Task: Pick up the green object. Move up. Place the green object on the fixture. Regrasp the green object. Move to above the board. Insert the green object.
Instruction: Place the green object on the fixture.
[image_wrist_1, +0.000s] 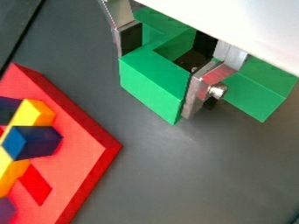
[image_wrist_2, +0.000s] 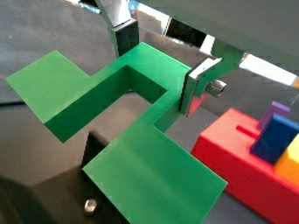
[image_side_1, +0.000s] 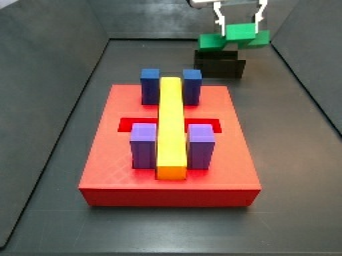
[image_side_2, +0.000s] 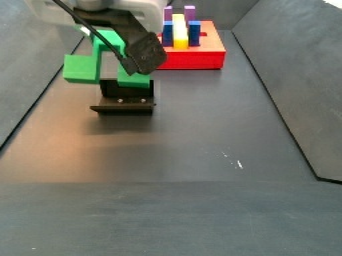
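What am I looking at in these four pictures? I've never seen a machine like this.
It is one robot arm ending in a gripper: two flat silver fingers that squeeze things. Two pictures come from cameras on the arm's wrist, looking down past the fingers; two come from cameras beside the table. The fingers are closed on a green object, held just above the dark fixture, a small stand on the floor. Farther off lies the red board, carrying a yellow bar and blue and purple blocks.
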